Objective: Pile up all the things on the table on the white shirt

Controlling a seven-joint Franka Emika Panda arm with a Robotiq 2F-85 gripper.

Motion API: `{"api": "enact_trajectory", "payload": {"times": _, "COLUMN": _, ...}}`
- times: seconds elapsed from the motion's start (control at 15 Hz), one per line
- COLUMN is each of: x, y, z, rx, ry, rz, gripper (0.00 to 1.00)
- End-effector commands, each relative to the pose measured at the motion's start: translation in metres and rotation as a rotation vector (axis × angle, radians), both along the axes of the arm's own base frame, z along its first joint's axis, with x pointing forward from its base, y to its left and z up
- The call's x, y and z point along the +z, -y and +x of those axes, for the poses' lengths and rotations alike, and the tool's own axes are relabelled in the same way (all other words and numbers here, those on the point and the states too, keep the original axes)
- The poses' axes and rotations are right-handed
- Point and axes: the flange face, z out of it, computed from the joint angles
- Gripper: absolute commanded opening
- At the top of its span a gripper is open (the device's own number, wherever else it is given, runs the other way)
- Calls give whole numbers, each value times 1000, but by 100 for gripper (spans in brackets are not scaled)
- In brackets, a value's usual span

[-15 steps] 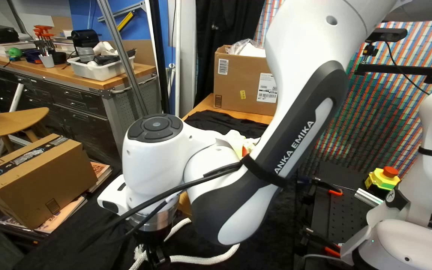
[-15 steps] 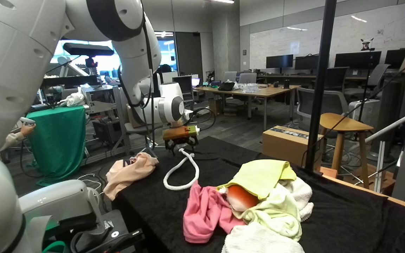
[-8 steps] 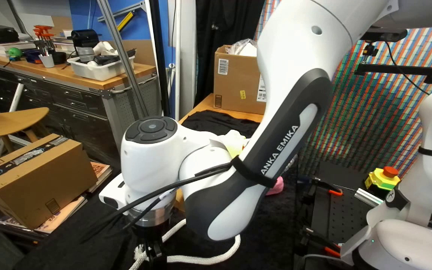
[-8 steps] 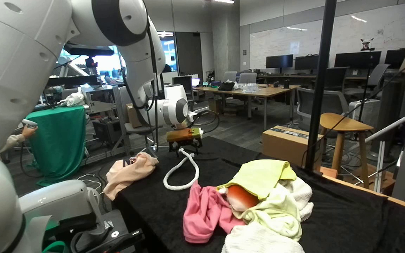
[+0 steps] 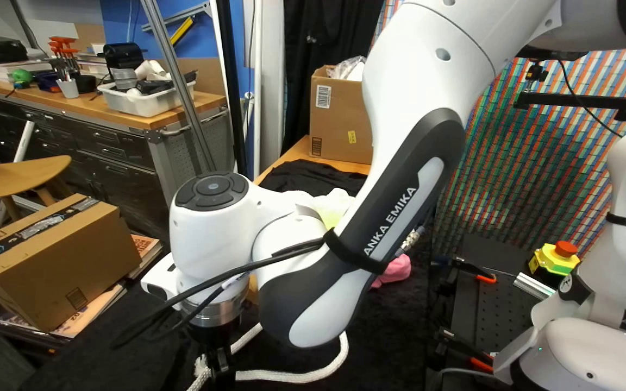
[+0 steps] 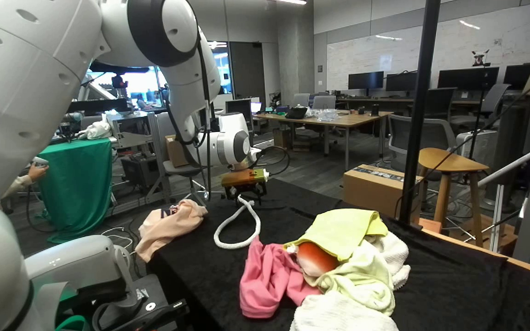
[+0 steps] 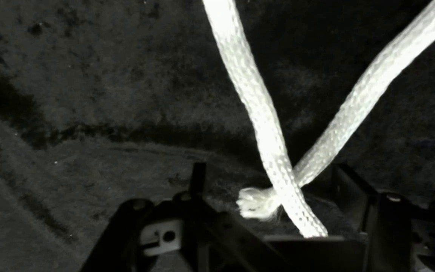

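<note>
In the wrist view the gripper (image 7: pixel 271 179) has its fingers (image 7: pixel 198 177) set wide apart and clamped on nothing; a white rope (image 7: pixel 264 113) crosses itself in the gap, one strand over the other, with a frayed end (image 7: pixel 256 204) just beside the crossing. Whether the rope touches either finger I cannot tell. In an exterior view the white arm (image 5: pixel 400 201) hides much of the tabletop (image 5: pixel 394 326), the gripper pointing down at the rope; some pink cloth (image 5: pixel 394 271) shows past the arm, and a cardboard box (image 5: pixel 340 122) stands behind on bare wood. In an exterior view the rope makes a loop on the black-covered tabletop, the gripper at its narrow end, the pink cloth just beside its round end. The pink cloth meets a heap: a yellow-green cloth (image 6: pixel 343 232) partly covers a red-and-white thing (image 6: pixel 313 261), beside a pale green cloth (image 6: pixel 361 285), and white cloth (image 6: pixel 345 317) shows at front and back. A peach cloth (image 6: pixel 173 227) with dark lettering lies at the tabletop's edge, well apart from the heap.
</note>
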Motion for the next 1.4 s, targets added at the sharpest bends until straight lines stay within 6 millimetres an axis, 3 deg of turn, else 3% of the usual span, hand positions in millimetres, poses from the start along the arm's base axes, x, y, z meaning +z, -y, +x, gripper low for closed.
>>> {"api": "enact_trajectory", "payload": {"times": 0.0, "x": 4, "y": -4, "z": 7, "rx": -12, "ry": 10, "rz": -5, "gripper": 56}}
{"api": "enact_trajectory", "payload": {"times": 0.4, "x": 3, "y": -4, "z": 9, "rx": -21, "ry": 9, "rz": -6, "gripper": 8}}
{"api": "enact_trajectory", "payload": {"times": 0.47, "x": 6, "y": -3, "z": 8, "rx": -24, "ry": 10, "rz": -6, "gripper": 4}}
{"api": "enact_trajectory", "payload": {"times": 0.6, "x": 10, "y": -3, "z": 8, "rx": -31, "ry": 11, "rz": -9, "gripper": 2}}
{"api": "enact_trajectory", "payload": {"times": 0.8, "x": 25, "y": 0, "z": 4, "rx": -42, "ry": 18, "rz": -19, "gripper": 6}}
{"api": "enact_trajectory", "payload": {"times": 1.13, "x": 73, "y": 15, "z": -4, "rx": -83, "ry": 53, "rz": -3, "gripper": 6}}
{"api": "enact_trajectory", "payload": {"times": 1.33, "x": 108, "y": 39, "z": -7, "rx": -178, "ry": 133, "rz": 18, "gripper": 5}}
